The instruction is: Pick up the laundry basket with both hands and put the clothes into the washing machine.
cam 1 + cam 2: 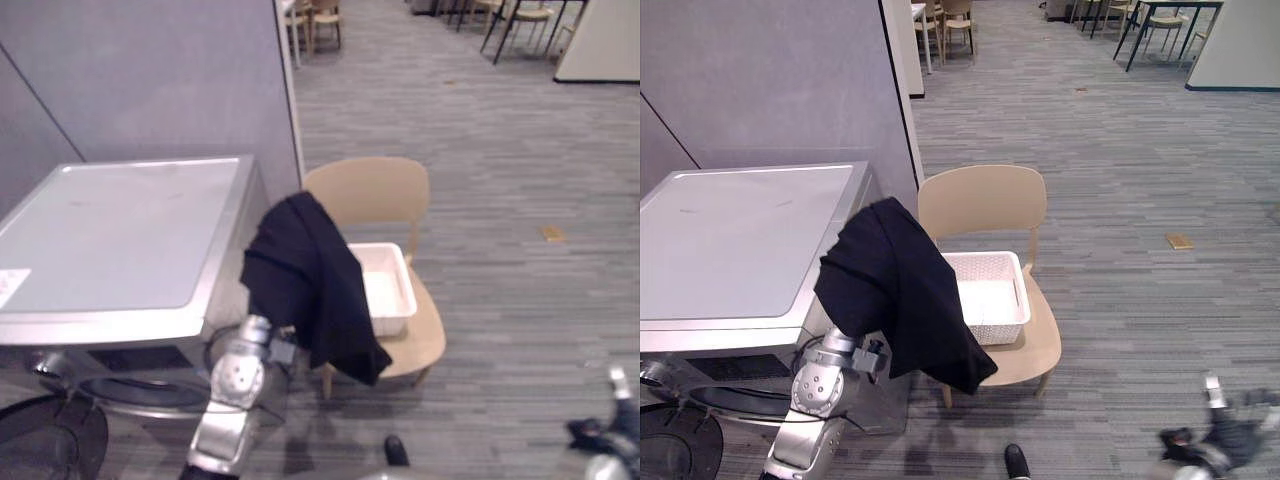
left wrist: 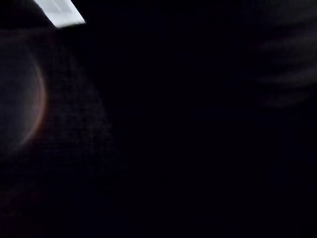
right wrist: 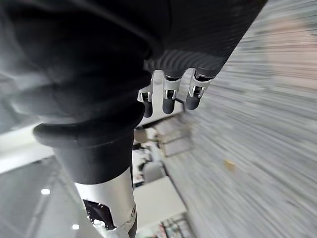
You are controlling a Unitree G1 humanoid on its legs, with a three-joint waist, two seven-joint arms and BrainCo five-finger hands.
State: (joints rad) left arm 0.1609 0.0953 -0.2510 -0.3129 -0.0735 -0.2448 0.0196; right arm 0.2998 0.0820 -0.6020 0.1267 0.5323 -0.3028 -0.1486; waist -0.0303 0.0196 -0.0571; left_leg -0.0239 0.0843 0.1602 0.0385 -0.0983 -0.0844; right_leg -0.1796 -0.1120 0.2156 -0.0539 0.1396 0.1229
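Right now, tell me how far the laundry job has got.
Done: the white basket sits on the chair, looking empty where it shows. In hand: a black garment hangs over the raised left arm beside the washing machine. Left: getting it into the machine. The right hand is low, moving and open.

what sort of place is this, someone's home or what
Likely an office or canteen hall, not a home: grey carpet, a grey partition wall, and café-style tables and chairs at the back. A washing machine stands against the partition.
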